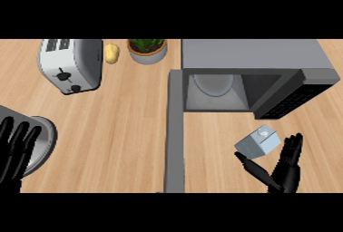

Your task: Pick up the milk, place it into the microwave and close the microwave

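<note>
A small grey-white milk carton (258, 141) stands on the wooden counter in front of the microwave (254, 72). The microwave's cavity is open, with a round turntable plate (214, 84) inside. Its door (175, 131) swings out toward me as a long grey slab left of the carton. My right hand (278, 170) is open just below the carton, thumb to the lower left of it and fingers at its right; whether they touch it I cannot tell. My left hand (15, 152) rests open at the far left edge, fingers up.
A silver toaster (70, 64) sits at the back left. A yellow potato-like item (111, 53) and a potted plant (147, 49) stand behind, left of the microwave. A metal bowl or pan (43, 136) lies partly under my left hand.
</note>
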Motion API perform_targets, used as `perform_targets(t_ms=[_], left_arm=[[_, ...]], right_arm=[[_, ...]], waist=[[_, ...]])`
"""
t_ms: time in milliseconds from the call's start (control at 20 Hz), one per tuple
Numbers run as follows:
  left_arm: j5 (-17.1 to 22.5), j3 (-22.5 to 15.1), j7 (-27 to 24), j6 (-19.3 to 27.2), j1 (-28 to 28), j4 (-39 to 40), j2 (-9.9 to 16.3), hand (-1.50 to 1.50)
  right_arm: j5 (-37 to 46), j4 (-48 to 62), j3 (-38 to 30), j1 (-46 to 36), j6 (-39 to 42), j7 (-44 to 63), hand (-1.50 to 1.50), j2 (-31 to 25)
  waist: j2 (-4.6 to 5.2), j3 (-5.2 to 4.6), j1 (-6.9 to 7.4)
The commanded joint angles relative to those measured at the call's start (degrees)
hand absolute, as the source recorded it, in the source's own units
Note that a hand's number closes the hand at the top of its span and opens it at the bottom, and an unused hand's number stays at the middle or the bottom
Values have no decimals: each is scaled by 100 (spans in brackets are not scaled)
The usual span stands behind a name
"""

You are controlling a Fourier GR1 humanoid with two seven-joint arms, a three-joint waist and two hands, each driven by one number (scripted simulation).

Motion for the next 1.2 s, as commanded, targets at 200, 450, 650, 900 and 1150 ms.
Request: perform_targets(t_ms=[200, 450, 650, 900, 1150], left_arm=[[363, 325, 283, -91, -42, -237, 67, -150], [217, 253, 97, -110, -97, 48, 50, -150], [460, 541, 421, 9, -339, -55, 145, -150], [413, 374, 137, -216, 93, -65, 42, -150], [562, 534, 238, -175, -5, -125, 103, -150]], right_arm=[[-236, 1881, -648, -644, 805, -1020, -150, -192], [629, 2382, -235, -1107, 240, -1277, 150, -429], [121, 2759, -642, -1184, 1206, -2087, 150, -229], [446, 2303, 75, -937, 2221, -1906, 150, -371], [875, 1957, 882, -430, 3238, -2036, 150, -580]], waist=[[1, 1, 7], [21, 3, 64], [12, 5, 12], [-6, 0, 28], [-14, -3, -24]])
